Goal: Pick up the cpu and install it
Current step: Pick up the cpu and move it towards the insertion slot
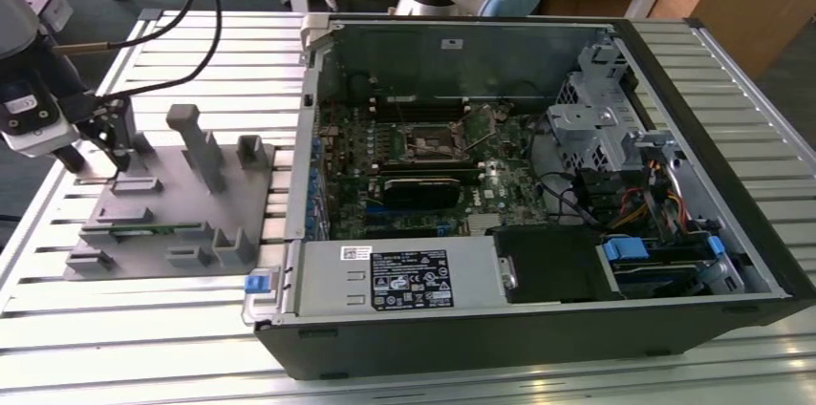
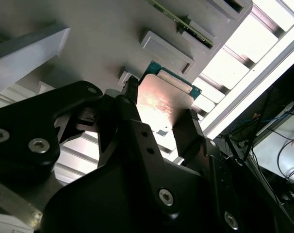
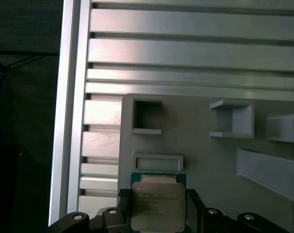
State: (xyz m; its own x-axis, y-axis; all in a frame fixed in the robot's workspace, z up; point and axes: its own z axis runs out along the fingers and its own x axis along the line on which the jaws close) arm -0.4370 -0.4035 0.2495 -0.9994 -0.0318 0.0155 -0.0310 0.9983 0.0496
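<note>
Second wrist view: claw [image 2: 160,103] clamped on opposite edges of the cpu [image 2: 161,109]. Keep the squeeze even, edges only, chip level.

First wrist view: cpu [image 3: 158,201] square between the fingers [image 3: 123,206], just beside a fixture pocket [image 3: 156,161]; lines of print on its lid, not legible.

Exterior view: claw [image 1: 102,161] at nine o'clock, low over the grey fixture plate [image 1: 179,200], well apart from the open computer case [image 1: 484,52] at three o'clock. White label [image 1: 401,276] on the power supply near six o'clock, print too small to read.
</note>
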